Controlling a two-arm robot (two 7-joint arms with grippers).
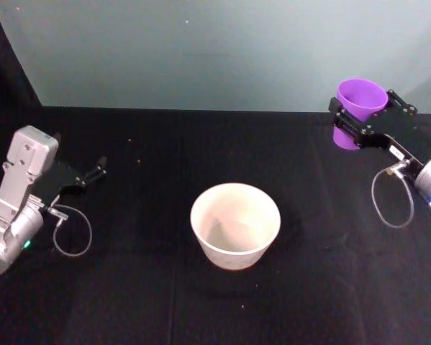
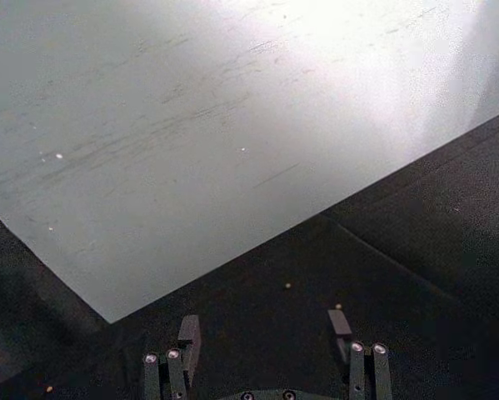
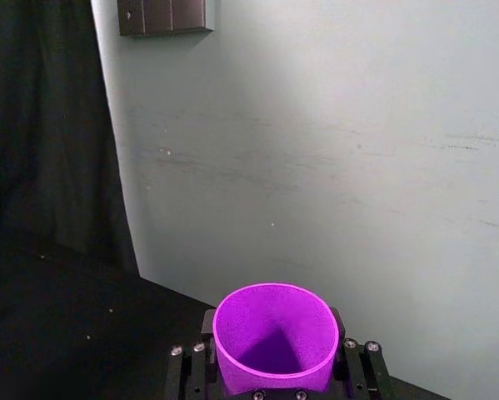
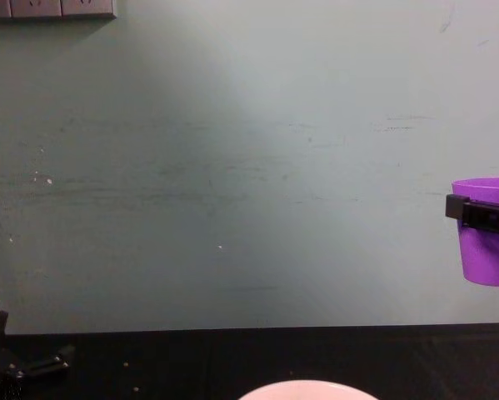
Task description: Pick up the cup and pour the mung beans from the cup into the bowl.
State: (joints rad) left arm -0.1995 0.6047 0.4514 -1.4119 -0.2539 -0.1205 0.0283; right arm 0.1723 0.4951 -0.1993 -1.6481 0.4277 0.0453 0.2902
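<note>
From the head view, you see the right gripper (image 1: pixel 368 118) up at the far right, pinching the small bright purple plastic cup (image 1: pixel 360 98) from both sides. The cup stands upright, lifted off the black table cloth (image 1: pixel 143 302). The wide round pale pinkish-white bowl (image 1: pixel 235 224) sits in the middle of the cloth, well apart from the cup. The left gripper (image 1: pixel 96 171) hangs low at the left, away from both.

From the left wrist view, the left gripper (image 2: pixel 264 333) has its fingers (image 2: pixel 187 335) spread wide with nothing between them. Tiny specks (image 2: pixel 288 286) lie on the cloth; they are too small to name.

From the right wrist view, the right gripper (image 3: pixel 274 371) hugs the cup (image 3: pixel 274 329). You look into its mouth, but I cannot tell if mung beans are inside. A grey wall plate (image 3: pixel 162 15) is cut off at the edge.

From the chest view, the cup (image 4: pixel 487 254) is cut off at the right edge, with a black finger (image 4: pixel 481 215) across it. Just the bowl's rim (image 4: pixel 303 389) peeks up. The left gripper (image 4: pixel 41 367) is dark and hard to make out.
</note>
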